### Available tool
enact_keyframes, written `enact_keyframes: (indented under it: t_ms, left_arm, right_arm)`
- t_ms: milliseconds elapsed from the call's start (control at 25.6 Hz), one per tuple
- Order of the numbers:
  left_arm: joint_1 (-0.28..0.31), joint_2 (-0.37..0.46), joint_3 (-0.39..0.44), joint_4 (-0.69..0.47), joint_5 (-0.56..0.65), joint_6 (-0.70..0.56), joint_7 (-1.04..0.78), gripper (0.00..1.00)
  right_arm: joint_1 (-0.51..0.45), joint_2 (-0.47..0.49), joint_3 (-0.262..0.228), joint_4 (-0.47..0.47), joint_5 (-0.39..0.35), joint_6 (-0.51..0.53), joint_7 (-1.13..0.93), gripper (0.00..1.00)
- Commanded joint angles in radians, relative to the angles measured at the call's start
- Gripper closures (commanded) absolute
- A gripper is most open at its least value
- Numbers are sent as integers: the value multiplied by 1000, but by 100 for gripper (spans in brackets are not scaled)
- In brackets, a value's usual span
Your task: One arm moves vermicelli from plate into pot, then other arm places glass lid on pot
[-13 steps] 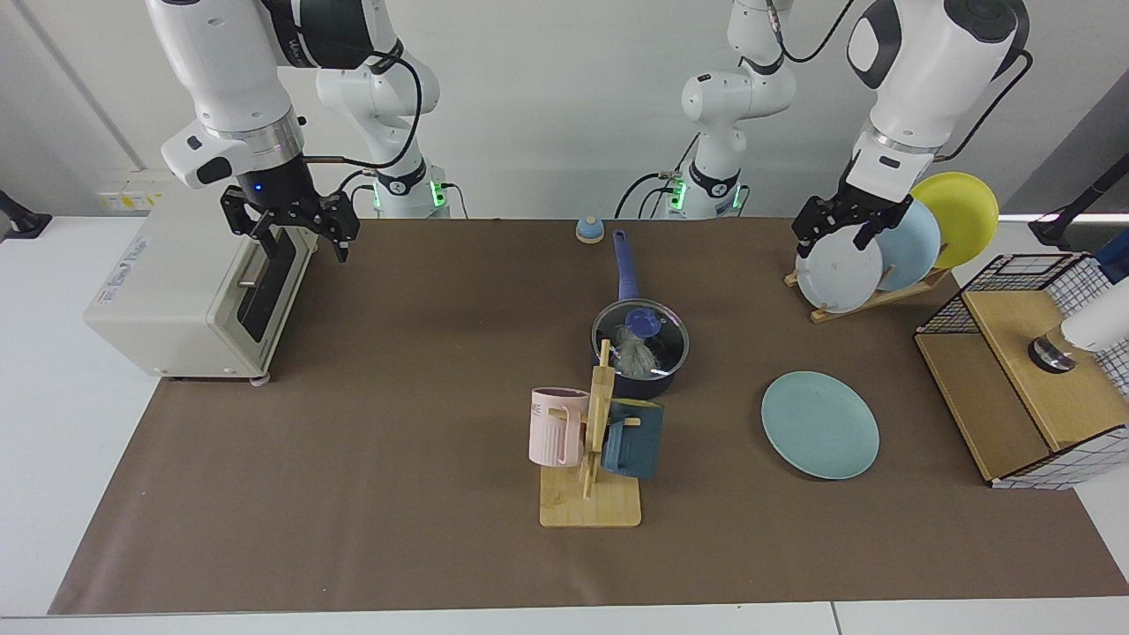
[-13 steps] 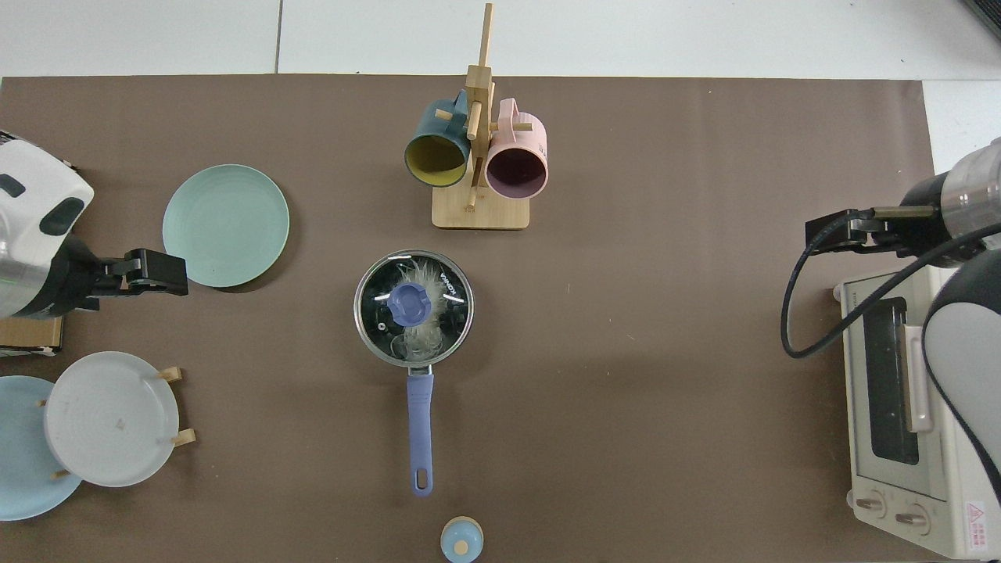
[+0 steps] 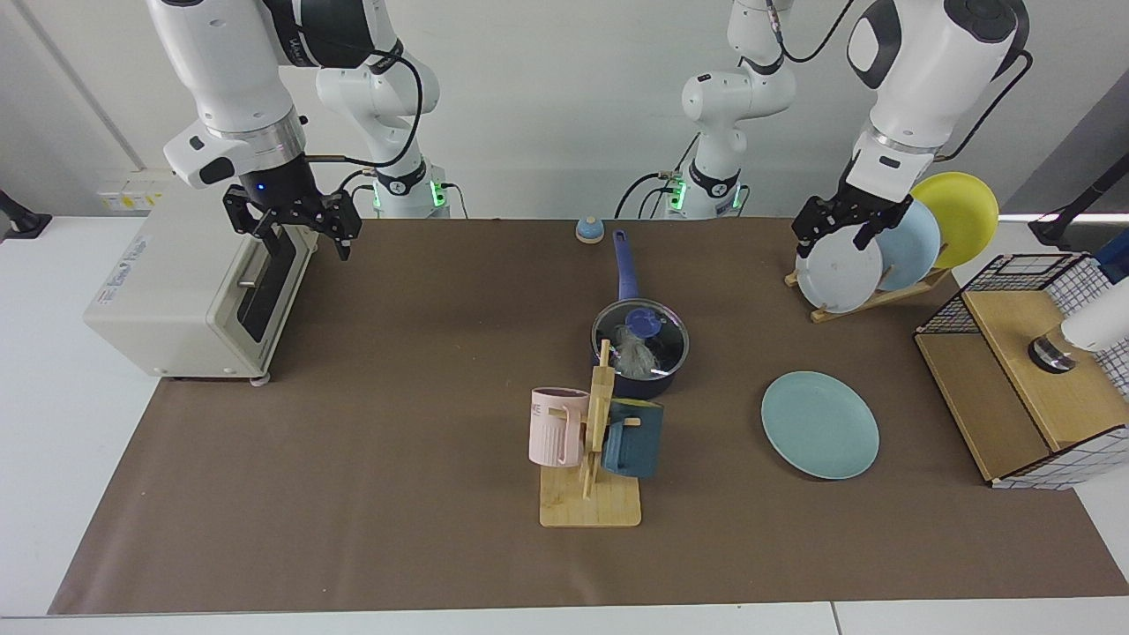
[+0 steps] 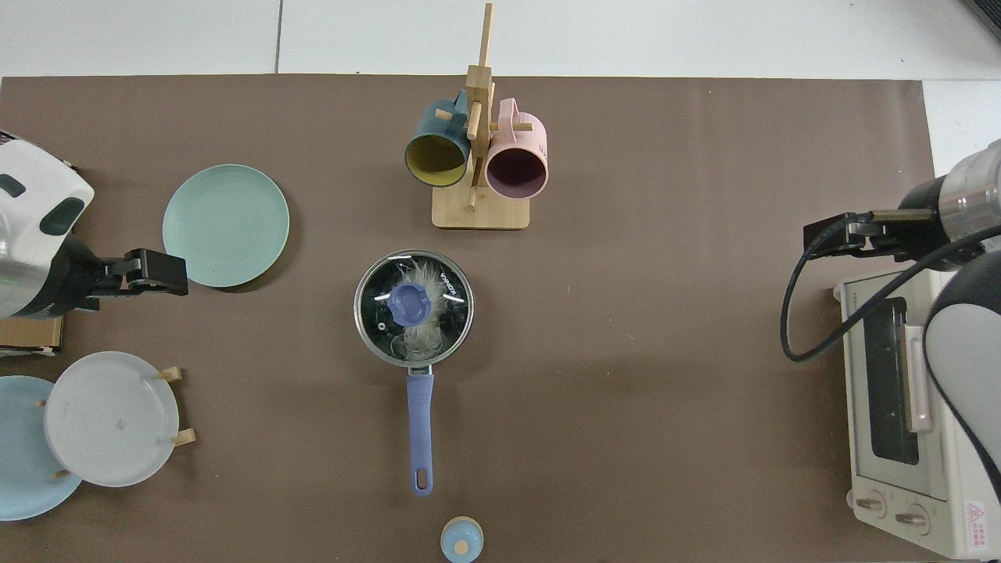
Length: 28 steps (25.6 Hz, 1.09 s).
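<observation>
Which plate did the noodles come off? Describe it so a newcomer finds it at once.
Start at the pot mid-table. In the facing view, the plate lies flat on the brown mat to its right, bare. The other plates stand upright in a wooden rack; only this one is teal-green.

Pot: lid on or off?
On. The glass lid sits flat on the pot, its metal rim matching the pot's rim; the vermicelli shows through the glass.

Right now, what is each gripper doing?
Left gripper: jaws open, empty, by the plate rack.
Right gripper: jaws open, empty, above the toaster oven.
</observation>
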<state>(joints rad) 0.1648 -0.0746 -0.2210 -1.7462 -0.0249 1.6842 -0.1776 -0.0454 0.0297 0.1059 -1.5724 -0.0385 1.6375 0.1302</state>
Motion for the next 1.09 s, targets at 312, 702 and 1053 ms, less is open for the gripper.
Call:
enact_keyframes:
  t_ms: [312, 702, 1053]
  left_arm:
    - [1, -11, 5, -1, -6, -6, 6, 0]
    - [1, -11, 5, -1, -6, -6, 6, 0]
    - [1, -11, 5, -1, -6, -6, 6, 0]
  right_arm:
    - [-8, -31, 0, -31, 49, -16, -15, 1]
    - [87, -28, 12, -15, 48, -1, 74, 1]
    - [286, -5, 11, -12, 40, 15, 290, 1]
